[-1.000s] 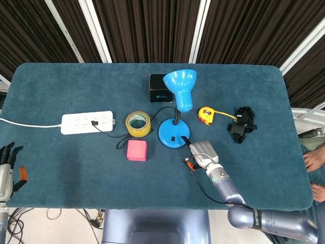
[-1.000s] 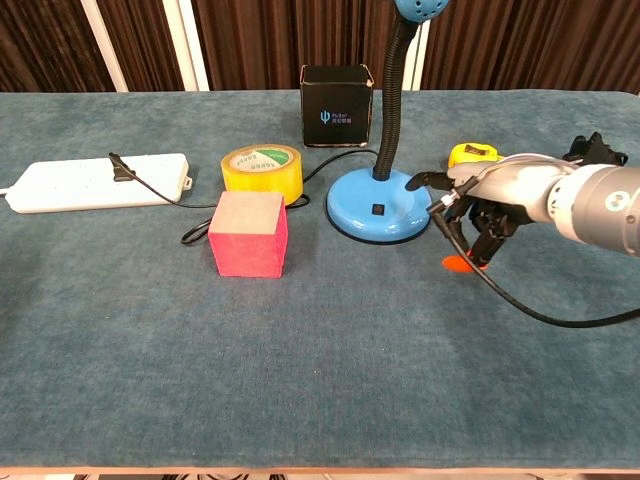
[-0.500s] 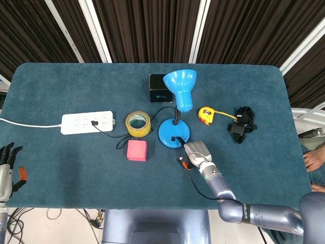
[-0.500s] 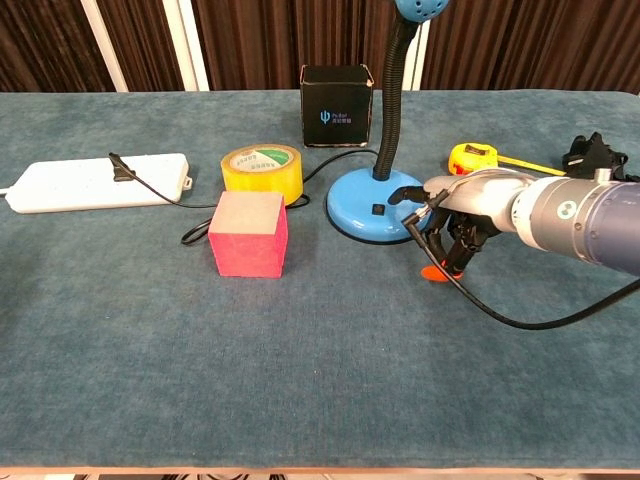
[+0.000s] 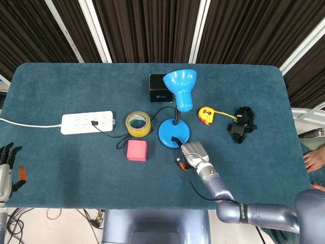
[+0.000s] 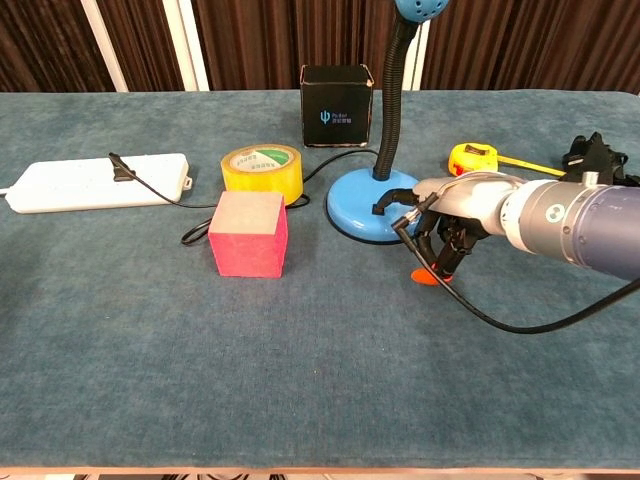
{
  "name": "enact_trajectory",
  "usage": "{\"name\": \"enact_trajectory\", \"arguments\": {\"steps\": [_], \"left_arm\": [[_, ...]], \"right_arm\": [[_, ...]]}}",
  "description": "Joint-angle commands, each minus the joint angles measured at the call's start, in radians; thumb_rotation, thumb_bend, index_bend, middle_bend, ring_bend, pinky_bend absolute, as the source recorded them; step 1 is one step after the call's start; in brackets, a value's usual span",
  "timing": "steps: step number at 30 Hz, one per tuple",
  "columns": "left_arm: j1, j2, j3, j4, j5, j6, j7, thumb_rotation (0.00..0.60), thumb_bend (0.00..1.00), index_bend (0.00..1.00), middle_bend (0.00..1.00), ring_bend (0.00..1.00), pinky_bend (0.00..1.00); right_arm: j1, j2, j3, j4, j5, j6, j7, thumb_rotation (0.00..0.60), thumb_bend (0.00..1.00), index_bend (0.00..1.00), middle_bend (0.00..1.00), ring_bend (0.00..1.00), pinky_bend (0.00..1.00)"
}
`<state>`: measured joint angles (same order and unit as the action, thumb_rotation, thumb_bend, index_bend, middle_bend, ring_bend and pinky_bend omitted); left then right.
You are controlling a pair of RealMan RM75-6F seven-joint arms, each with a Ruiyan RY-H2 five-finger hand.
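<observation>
A blue desk lamp stands mid-table, its round base [image 5: 170,133] [image 6: 358,215] under a bent neck and blue shade [image 5: 181,89]. My right hand [image 5: 193,153] [image 6: 452,212] lies at the base's near right rim. One dark fingertip [image 6: 384,207] reaches onto the base by its small black switch, and the other fingers curl under, holding nothing. My left hand [image 5: 6,169] hangs off the table's near left corner with straight, spread fingers, empty and far from everything. The chest view does not show it.
A pink cube [image 5: 136,150] [image 6: 248,233] and a yellow tape roll [image 5: 138,123] [image 6: 262,172] sit left of the lamp. A white power strip [image 5: 87,122] holds the lamp's plug. Behind stands a black box [image 5: 160,89]. A yellow tape measure [image 5: 206,115] and black strap [image 5: 242,123] lie right.
My right hand has slid left along the table to the lamp base, and its fingertip now lies on the base by the switch. The left hand has stayed put.
</observation>
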<state>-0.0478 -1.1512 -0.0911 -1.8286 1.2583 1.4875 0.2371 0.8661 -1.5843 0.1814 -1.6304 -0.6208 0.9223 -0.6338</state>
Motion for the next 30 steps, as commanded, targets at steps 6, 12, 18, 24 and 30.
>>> {"name": "enact_trajectory", "arguments": {"steps": [6, 12, 18, 24, 30], "left_arm": [[0.0, 0.001, 0.0, 0.0, -0.001, 0.0, -0.001, 0.6, 0.64, 0.14, 0.02, 0.0, 0.0], [0.0, 0.001, 0.0, -0.001, -0.003, 0.0, 0.001, 0.6, 0.64, 0.14, 0.02, 0.0, 0.0], [-0.001, 0.002, -0.001, -0.002, -0.007, -0.001, -0.001, 0.6, 0.64, 0.14, 0.02, 0.0, 0.0], [0.001, 0.004, -0.001, -0.004, -0.007, 0.001, -0.003, 0.6, 0.64, 0.14, 0.02, 0.0, 0.0], [0.0, 0.005, -0.001, -0.003, -0.007, 0.0, -0.006, 0.6, 0.64, 0.14, 0.02, 0.0, 0.0]], "right_arm": [[0.014, -0.006, -0.009, 0.0, 0.006, 0.007, 0.002, 0.6, 0.37, 0.0, 0.63, 0.79, 1.0], [0.027, -0.01, -0.013, 0.005, 0.02, 0.008, 0.0, 0.6, 0.37, 0.0, 0.63, 0.79, 1.0], [0.035, -0.006, -0.028, 0.004, 0.035, 0.007, -0.004, 0.6, 0.37, 0.0, 0.63, 0.79, 1.0], [0.039, 0.005, -0.057, -0.015, 0.036, 0.007, -0.019, 0.6, 0.37, 0.0, 0.63, 0.79, 1.0], [0.041, 0.012, -0.077, -0.035, 0.049, 0.007, -0.022, 0.6, 0.37, 0.0, 0.64, 0.79, 1.0]]}}
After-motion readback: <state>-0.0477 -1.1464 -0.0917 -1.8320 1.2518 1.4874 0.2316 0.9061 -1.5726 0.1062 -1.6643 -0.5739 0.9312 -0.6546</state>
